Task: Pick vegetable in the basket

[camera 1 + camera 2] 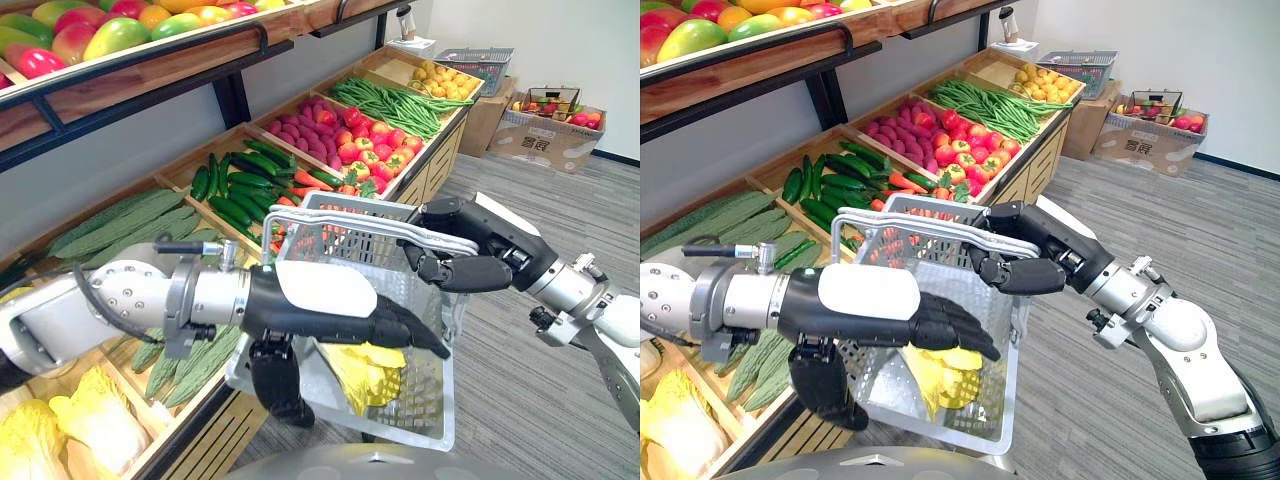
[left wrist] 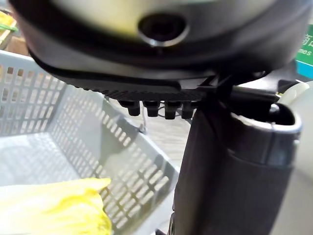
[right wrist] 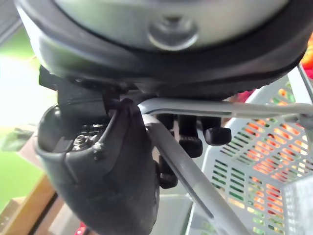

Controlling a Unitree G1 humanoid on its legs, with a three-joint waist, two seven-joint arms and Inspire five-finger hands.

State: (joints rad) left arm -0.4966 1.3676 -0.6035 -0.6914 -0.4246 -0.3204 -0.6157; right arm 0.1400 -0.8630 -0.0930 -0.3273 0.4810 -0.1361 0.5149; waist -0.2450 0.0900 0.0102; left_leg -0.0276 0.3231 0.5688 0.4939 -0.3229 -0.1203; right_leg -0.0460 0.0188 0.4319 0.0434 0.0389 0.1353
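The left hand (image 1: pixel 350 312) reaches out flat over the basket (image 1: pixel 430 385), fingers straight and spread a little, thumb pointing down, with nothing in its grip. Directly beneath it the task's thing, a yellow leafy vegetable (image 1: pixel 368 378), lies on the basket's bottom against the near wall. In the left wrist view the same leaves (image 2: pixel 54 210) sit below the fingertips, inside the grey mesh. Whether the fingers brush the leaves I cannot tell.

The right hand (image 1: pixel 460 262) comes in from the right and is wrapped round the basket's handle (image 3: pixel 190 106). In the right wrist view the grey bar runs between the thumb and the curled fingers. The basket hangs from that grip, tilted, off the front edge of the bench (image 1: pixel 438 158).

The bench is a sloping wooden produce stand divided into crates. Nearest the left arm lie pale Chinese cabbages (image 1: pixel 95 420), then long bitter gourds (image 1: pixel 115 225). Just behind the basket are dark cucumbers (image 1: pixel 240 190), and farther along sit tomatoes (image 1: pixel 375 140) and a heap of green beans (image 1: pixel 385 100). An upper shelf (image 1: pixel 150 75) above the bench carries mangoes (image 1: pixel 95 35). Well apart, on the floor at the far right, stands a cardboard box (image 1: pixel 545 145).
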